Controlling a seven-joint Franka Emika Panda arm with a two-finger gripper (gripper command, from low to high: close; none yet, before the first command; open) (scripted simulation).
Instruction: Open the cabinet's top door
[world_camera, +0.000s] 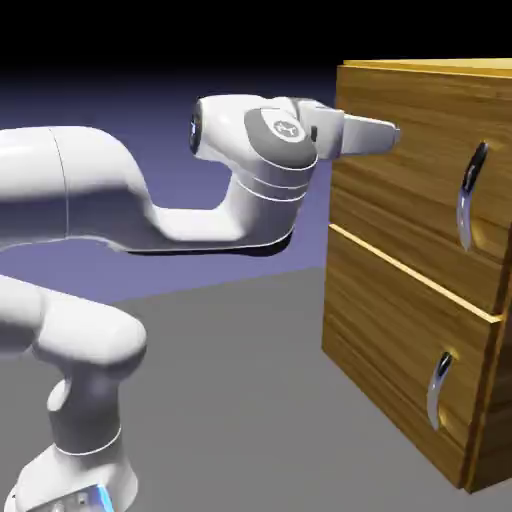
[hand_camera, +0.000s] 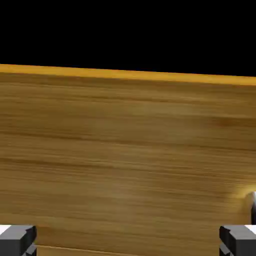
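Note:
The cabinet (world_camera: 494, 400) of golden-brown wood stands at the right of the exterior view. Its top door (world_camera: 400, 205) is flush with the front and carries a curved silver-and-black handle (world_camera: 469, 196) near its right edge. My gripper (world_camera: 386, 134) points at the door's upper left part, close to the wood and well left of the handle. In the hand view the top door (hand_camera: 128, 150) fills the frame, with its upper edge across the picture. My gripper (hand_camera: 128, 242) is open, its tips far apart with nothing between them. A sliver of the handle (hand_camera: 253, 204) shows at the right edge.
Below the top door sits the shorter lower panel (world_camera: 390, 340) with its own silver handle (world_camera: 438, 391). The grey table (world_camera: 240, 400) spreads between my base and the cabinet. My arm's elbow (world_camera: 90, 190) hangs at the left.

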